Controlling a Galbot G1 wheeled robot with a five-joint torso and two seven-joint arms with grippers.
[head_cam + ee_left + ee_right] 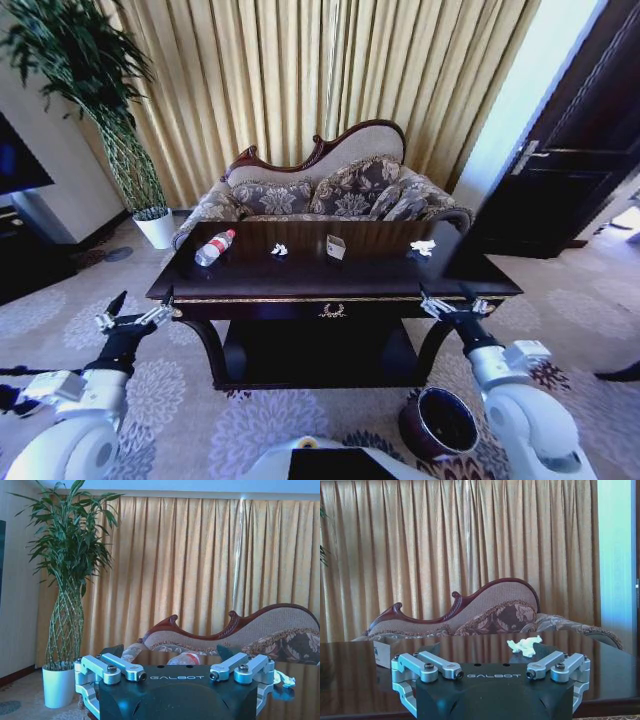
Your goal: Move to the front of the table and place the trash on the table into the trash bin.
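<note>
1. The robot stood at the near side of the surface (250,285), so the approach looked done; all the trash lay on top, and none was in the bin (438,424).
2. The bin, round and dark reddish-brown with a black inside, sat on the carpet near the robot, to the right, beside the surface's right leg.
3. The bottle (214,247), clear with a red cap, lay on its side at the far left.
4. A white scrap (279,249) lay left of centre, a pale carton (336,247) stood at centre, and another scrap (424,247) lay at the far right.
5. The left end effector (140,307) hovered off the near left corner, fingers spread, holding nothing.
6. The right end effector (449,297) hung at the near right edge, likewise spread and empty.
</note>
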